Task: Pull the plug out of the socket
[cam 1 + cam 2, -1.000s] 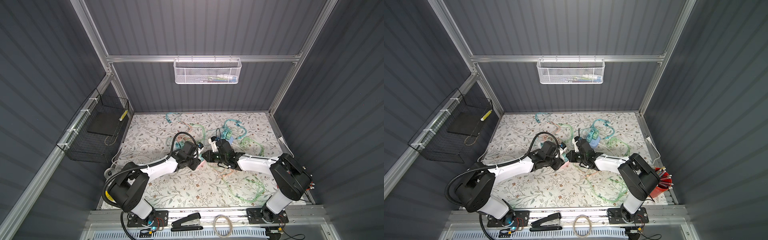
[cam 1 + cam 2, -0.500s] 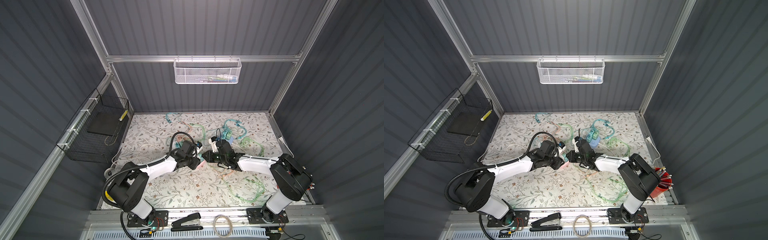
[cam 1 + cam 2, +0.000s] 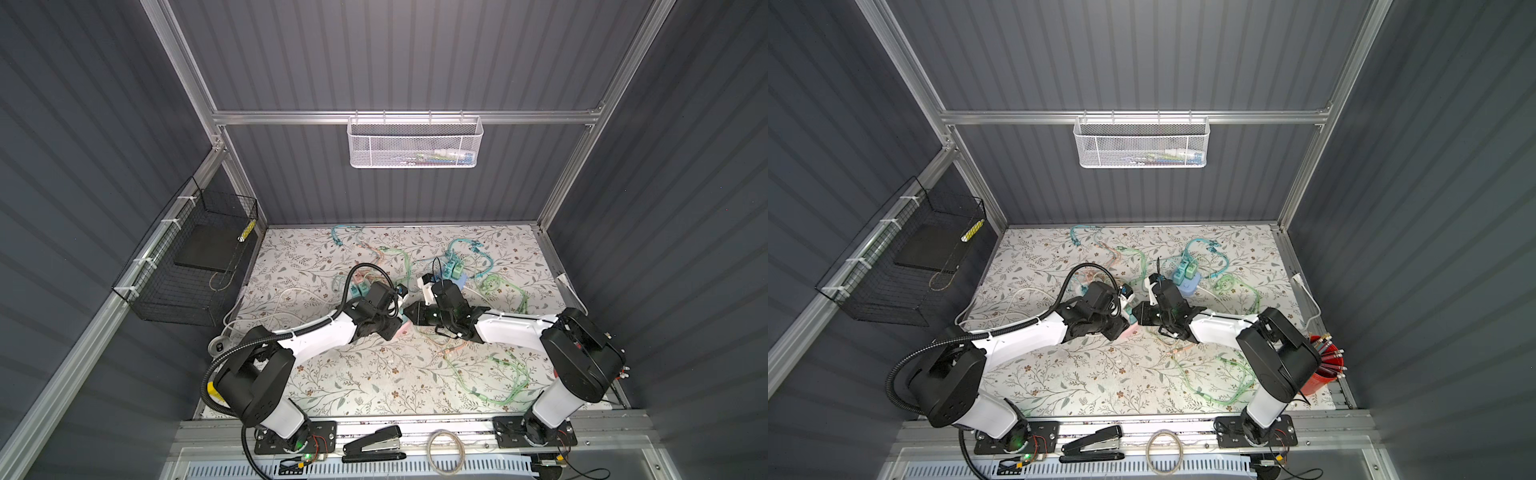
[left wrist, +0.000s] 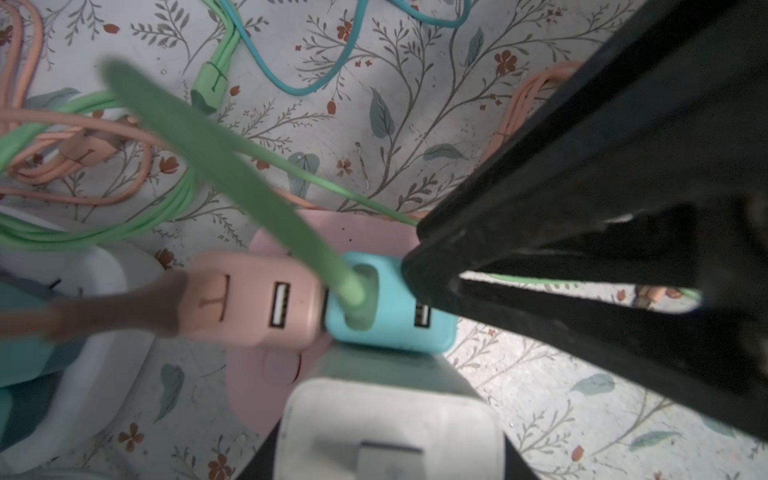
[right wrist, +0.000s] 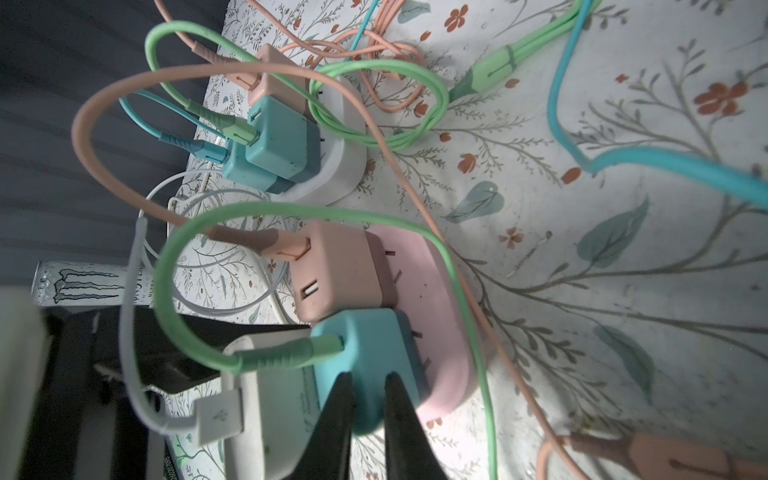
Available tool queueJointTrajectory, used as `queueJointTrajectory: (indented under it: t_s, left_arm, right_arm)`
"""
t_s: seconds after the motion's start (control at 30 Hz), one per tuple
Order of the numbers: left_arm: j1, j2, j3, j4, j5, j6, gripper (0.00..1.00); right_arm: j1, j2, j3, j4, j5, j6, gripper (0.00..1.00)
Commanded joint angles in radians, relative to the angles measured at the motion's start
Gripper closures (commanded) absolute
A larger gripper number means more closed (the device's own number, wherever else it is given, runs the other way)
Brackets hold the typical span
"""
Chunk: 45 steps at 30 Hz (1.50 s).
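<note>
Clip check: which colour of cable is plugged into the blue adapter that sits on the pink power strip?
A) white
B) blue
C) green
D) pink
C: in the right wrist view the green cable ends in the face of the blue adapter, which is seated on the pink power strip. The left wrist view shows the same.
</note>
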Motion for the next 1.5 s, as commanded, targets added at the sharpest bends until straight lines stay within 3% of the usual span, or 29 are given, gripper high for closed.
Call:
queueJointTrajectory:
  t_s: [0.0, 1.03, 1.47]
  left_arm:
    - [-0.03, -0.063, 0.062, 0.128, 0.083, 0.026, 1.0]
    - [-0.03, -0.251, -0.232, 0.073, 0.177, -0.153, 0.95]
    - [-0.055, -0.272, -0.237, -0.046, 0.183, -0.277, 0.93]
  right_arm:
    - [0.018, 0.085, -0.077, -0.286, 0.05, -0.006, 0.83]
    - [0.017, 0.092, -0.036, -0.333, 0.066, -0.003, 0.82]
    - [0.018, 0.093, -0.02, -0.36, 0.071, -0.006, 0.81]
